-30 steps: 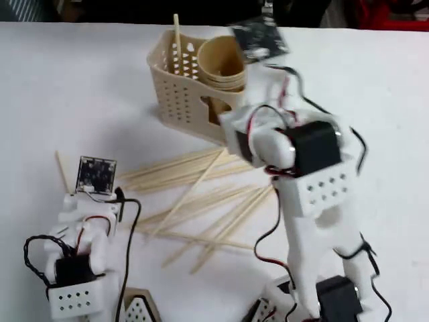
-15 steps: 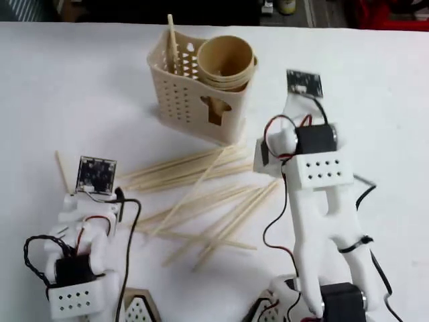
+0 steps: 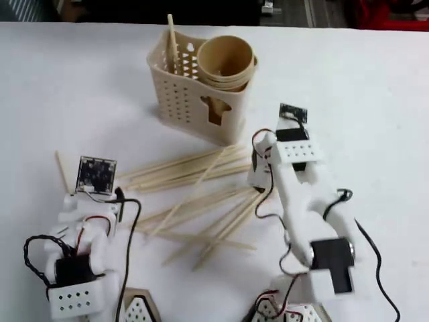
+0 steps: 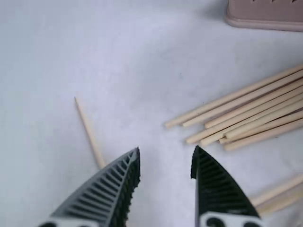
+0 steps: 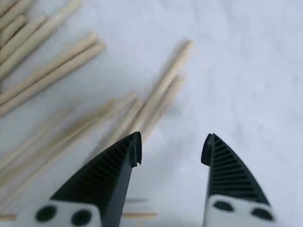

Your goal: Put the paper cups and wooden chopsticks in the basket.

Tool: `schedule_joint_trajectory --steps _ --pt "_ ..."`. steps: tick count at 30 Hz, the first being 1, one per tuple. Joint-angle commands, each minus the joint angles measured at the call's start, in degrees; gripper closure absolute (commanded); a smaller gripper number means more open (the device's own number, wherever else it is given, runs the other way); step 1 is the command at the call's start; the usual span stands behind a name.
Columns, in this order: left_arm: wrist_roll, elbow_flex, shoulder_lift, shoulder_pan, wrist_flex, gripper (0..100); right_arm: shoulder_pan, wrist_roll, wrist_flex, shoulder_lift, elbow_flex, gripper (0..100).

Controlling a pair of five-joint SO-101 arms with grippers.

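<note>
A cream perforated basket [image 3: 191,97] stands at the back of the table with stacked paper cups [image 3: 226,62] and one upright chopstick [image 3: 171,40] inside. Several wooden chopsticks [image 3: 201,191] lie scattered in front of it. My right arm [image 3: 301,194] is bent low over the right end of the pile. My right gripper [image 5: 173,139] is open and empty just above the chopstick ends [image 5: 161,90]. At the front left, my left gripper [image 4: 165,153] is open and empty, with a lone chopstick [image 4: 87,130] beside one finger and a chopstick bundle [image 4: 246,113] farther off.
The white table [image 3: 375,87] has free room on the far left and right. The lone chopstick [image 3: 62,171] lies beside my left arm [image 3: 80,228]. The basket's base [image 4: 265,16] is at the edge of the left wrist view. Arm bases stand at the front edge.
My right arm has pulled back from the basket and dropped low over the right end of the chopstick pile. The left arm has not moved.
</note>
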Motion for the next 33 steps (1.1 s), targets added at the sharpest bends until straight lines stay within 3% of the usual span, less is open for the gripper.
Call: schedule_joint_trajectory --steps 1,10,15,24,28,33 --pt "-0.3 -0.4 -0.6 -0.5 -0.9 81 0.8 -0.4 -2.8 3.6 -3.3 77.9" --pt "-0.3 -0.4 -0.6 -0.5 -0.9 81 2.7 -0.6 -11.5 9.1 -3.3 78.3" --pt "-0.3 -0.4 -0.6 -0.5 -0.9 81 4.7 -1.5 -14.7 11.6 -3.3 87.2" --pt "-0.3 -0.4 -0.6 -0.5 -0.9 81 5.0 -1.7 -12.8 13.7 -3.3 90.2" --pt "-0.3 -0.4 -0.6 -0.5 -0.9 81 5.2 -1.2 -12.7 13.7 -3.3 98.8" --pt "-0.3 -0.4 -0.6 -0.5 -0.9 81 5.2 -1.1 -12.4 13.7 -4.7 98.1"
